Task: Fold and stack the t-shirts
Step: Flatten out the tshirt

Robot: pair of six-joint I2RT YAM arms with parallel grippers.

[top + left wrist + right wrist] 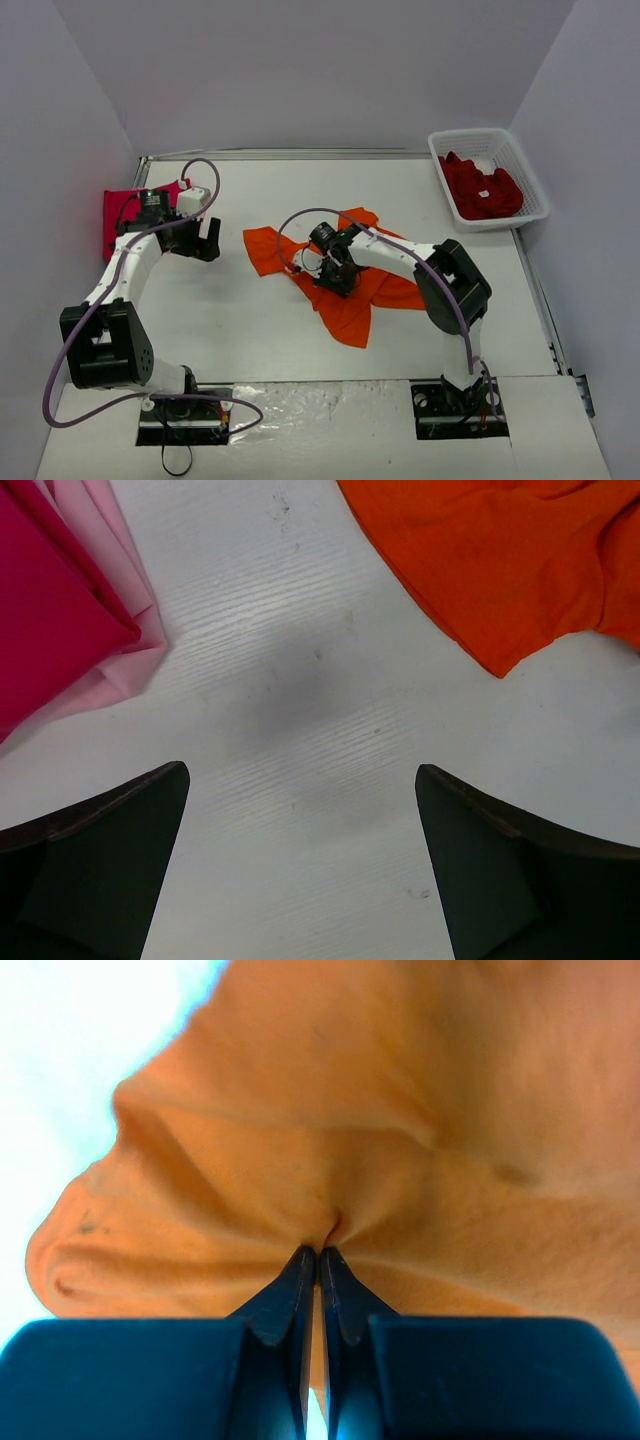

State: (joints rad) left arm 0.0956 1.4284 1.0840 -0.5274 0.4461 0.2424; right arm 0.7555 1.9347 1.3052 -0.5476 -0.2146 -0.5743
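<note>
Near the middle of the table (250,330) lies the orange shirt (350,290), crumpled and spread unevenly, with one flap reaching toward the left edge and a longer tail pointing toward the near edge. The right gripper (320,1252) is down on this shirt, roughly at its centre. In the right wrist view its two fingers are pressed together with a small pucker of orange cloth pinched between their tips, and folds radiate away from that pinch. Part of the shirt hangs as a rounded fold on the left of that view, against a bright background.

Toward the left edge of the table, the left gripper (300,780) sits over bare tabletop, between the orange shirt and the clothes at the left edge. Its fingers (100,870) are spread wide apart with nothing between them, and only the white surface shows in the gap.

Against the left edge, about halfway back, sits the magenta shirt (118,215), folded. In the left wrist view it lies on top of the pale pink shirt (125,650), whose edge sticks out from under it on the side facing the middle of the table. A corner of the orange shirt shows at the upper right of that same view, apart from the pink ones.

At the far right corner stands a white lattice basket (470,133) holding a heap of dark red shirts (482,188), unfolded and bunched together.
</note>
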